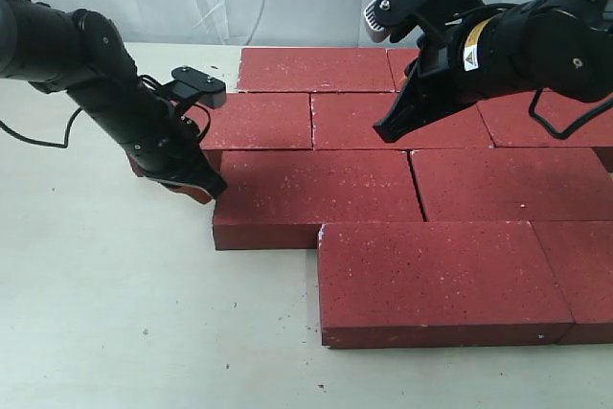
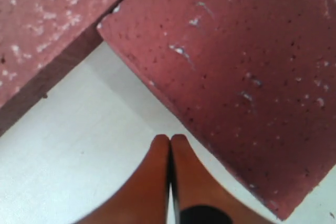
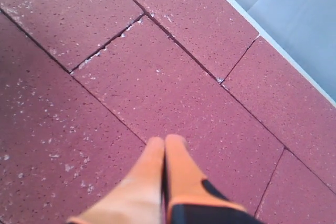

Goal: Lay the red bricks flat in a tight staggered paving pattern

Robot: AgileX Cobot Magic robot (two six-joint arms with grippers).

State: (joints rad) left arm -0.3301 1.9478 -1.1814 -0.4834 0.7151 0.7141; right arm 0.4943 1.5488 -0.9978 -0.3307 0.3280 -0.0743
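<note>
Red bricks point(image 1: 316, 193) lie flat on a pale tabletop point(image 1: 115, 313) in four staggered rows, their long sides butted close with thin dark joints between them. The front row sits furthest right and runs past the view's right edge. The left end effector point(image 1: 196, 189), on a black arm, points down at the left end of the third-row brick, beside the middle of that end. The right end effector point(image 1: 388, 129) tapers to a closed point over the middle brick of the second row; it is not touching the brick.
</note>
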